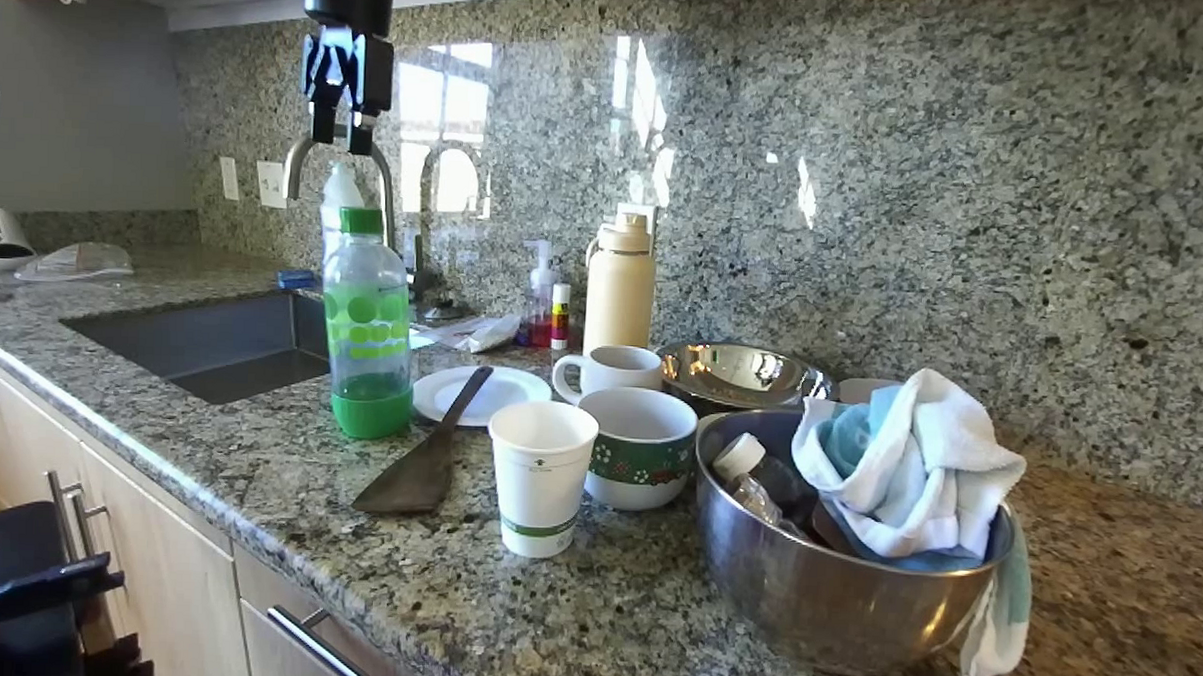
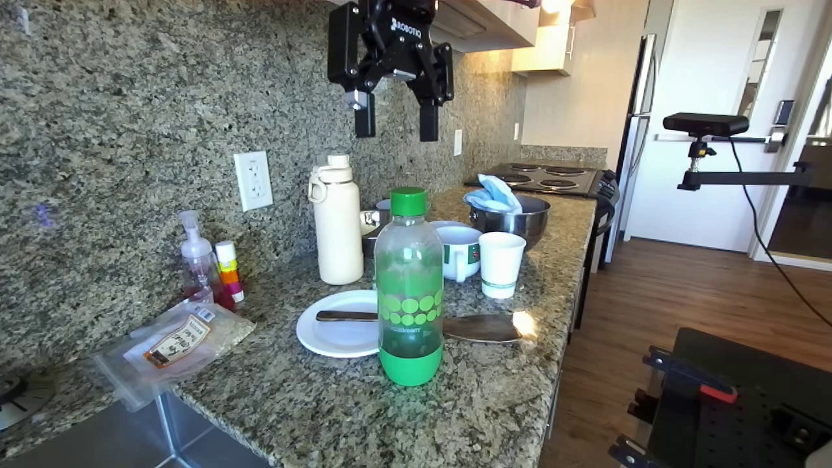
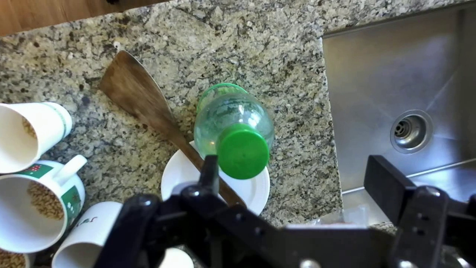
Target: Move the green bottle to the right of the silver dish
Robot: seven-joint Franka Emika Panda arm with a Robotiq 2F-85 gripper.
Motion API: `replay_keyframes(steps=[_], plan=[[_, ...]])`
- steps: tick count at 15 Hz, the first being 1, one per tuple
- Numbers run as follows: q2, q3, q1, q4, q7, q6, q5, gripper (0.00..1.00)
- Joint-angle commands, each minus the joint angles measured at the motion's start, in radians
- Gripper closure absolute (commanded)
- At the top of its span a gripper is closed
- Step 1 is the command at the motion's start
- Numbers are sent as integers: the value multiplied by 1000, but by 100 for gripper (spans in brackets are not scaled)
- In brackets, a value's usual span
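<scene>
Item: green-capped plastic bottle, upright on granite surface, left of ctr. in an exterior view; steel bowl w/ towels stands well apart at lower right, so transfer o/s.

Handling (est.): wt. light to mod., fill level unclear; smooth walls, slip risk; semi-stiff, prob. flexes if squeezed; low breakage risk. Tall form, so tipping is main hazard. Rec. hold: from above, at green cap and neck; cap should fit the gap, but body width vs. gap can't be confirmed. Wooden spatula and white plate lie just beside base; avoid brushing them.

Pose: at top ctr. of an exterior view, fingers point down above bottle, spread wide, nothing between them. Vertical gap from fingers to cap is evident in both exterior views. Wrist view: cap sits close to finger at left of frame, not midway; lateral adj. prob. req'd before descent.
</scene>
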Motion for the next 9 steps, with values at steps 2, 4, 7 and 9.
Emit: replay_keyframes(steps=[2,4,7,9], plan=[[73,-5,2,55,4,-46,-5,0],[106,-9,1,73,0,-50,-5,0],[142,-14,2,93,-1,-55,-4,0],[166,-17,2,110,2,-61,-5,0]])
